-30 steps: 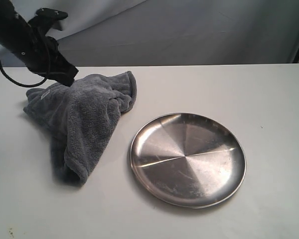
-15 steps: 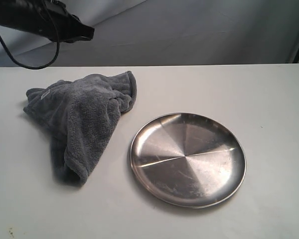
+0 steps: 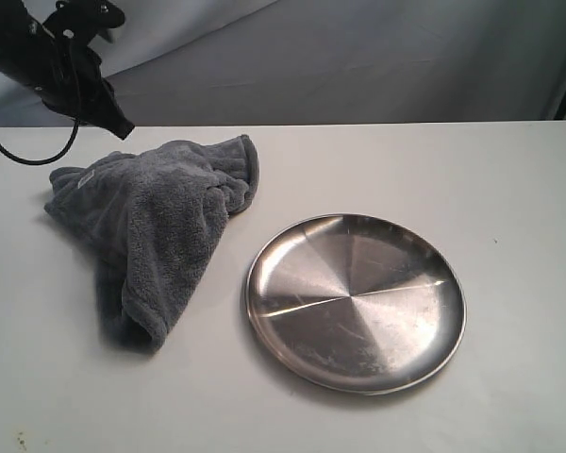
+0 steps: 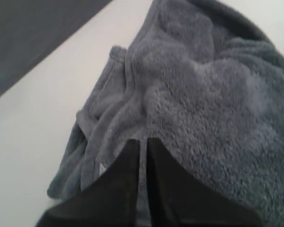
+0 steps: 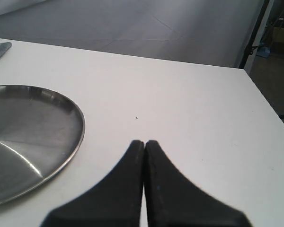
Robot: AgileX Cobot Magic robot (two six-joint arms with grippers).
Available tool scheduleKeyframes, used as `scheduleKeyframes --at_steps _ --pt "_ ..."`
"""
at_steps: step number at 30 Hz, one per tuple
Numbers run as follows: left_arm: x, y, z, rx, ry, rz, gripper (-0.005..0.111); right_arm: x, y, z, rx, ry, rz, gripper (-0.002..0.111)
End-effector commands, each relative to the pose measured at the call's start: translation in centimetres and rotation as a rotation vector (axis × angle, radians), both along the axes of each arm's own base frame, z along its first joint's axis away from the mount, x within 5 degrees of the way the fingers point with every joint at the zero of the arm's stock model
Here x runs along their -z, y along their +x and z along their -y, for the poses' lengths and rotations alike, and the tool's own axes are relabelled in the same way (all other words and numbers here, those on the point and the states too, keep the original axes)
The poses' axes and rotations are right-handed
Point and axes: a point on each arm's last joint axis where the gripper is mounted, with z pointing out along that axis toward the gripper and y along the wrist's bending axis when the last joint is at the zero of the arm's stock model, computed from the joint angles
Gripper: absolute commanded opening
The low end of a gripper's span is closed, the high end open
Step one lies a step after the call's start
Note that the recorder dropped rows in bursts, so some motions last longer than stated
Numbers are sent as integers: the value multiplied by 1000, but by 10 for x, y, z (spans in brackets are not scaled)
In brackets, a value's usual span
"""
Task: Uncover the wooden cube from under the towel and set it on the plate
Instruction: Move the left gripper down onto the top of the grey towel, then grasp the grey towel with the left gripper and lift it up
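The dark grey towel (image 3: 160,222) lies bunched on the left of the white table, its white label tag (image 3: 83,179) near its far left corner. No wooden cube shows; the towel hides anything beneath it. To the towel's right sits the shiny silver plate (image 3: 358,302), with nothing on it. My left gripper (image 3: 123,130) hangs just above the towel's far left edge. In the left wrist view the left gripper (image 4: 143,142) is slightly open and holds nothing, over the towel (image 4: 203,94). My right gripper (image 5: 144,142) is shut over bare table beside the plate (image 5: 28,137).
A black cable (image 3: 19,156) loops down from the left arm at the table's far left. The grey backdrop (image 3: 358,57) rises behind the table's far edge. The table's right edge (image 5: 265,99) drops off close to the right gripper.
The left gripper rose off the towel and swung up and right, then came back down to hover over the towel's far left edge. Towel and plate have not moved.
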Motion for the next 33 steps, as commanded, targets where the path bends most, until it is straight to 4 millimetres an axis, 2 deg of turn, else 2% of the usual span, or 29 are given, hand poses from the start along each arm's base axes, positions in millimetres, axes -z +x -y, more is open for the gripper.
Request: scheduleKeyframes --at_steps 1,4,7,11,14,19,30,33 --pt "2 -5 0 -21 12 -67 14 0 0 1 8 -8 5 0" --pt "4 -9 4 -28 -35 -121 22 0 0 1 8 -8 5 0" --pt "12 -12 7 -30 -68 -190 39 0 0 1 8 -8 5 0" --pt "34 -10 12 -40 -110 -277 68 0 0 1 8 -8 5 0" --pt "54 -8 13 -41 -110 -347 81 0 0 1 8 -8 5 0" --pt "73 -9 17 -11 -127 -425 83 0 0 1 8 -8 5 0" --pt "68 -10 30 46 -270 -429 83 0 0 1 8 -8 5 0" --pt "69 -10 29 49 -256 -430 75 0 0 1 8 -8 5 0"
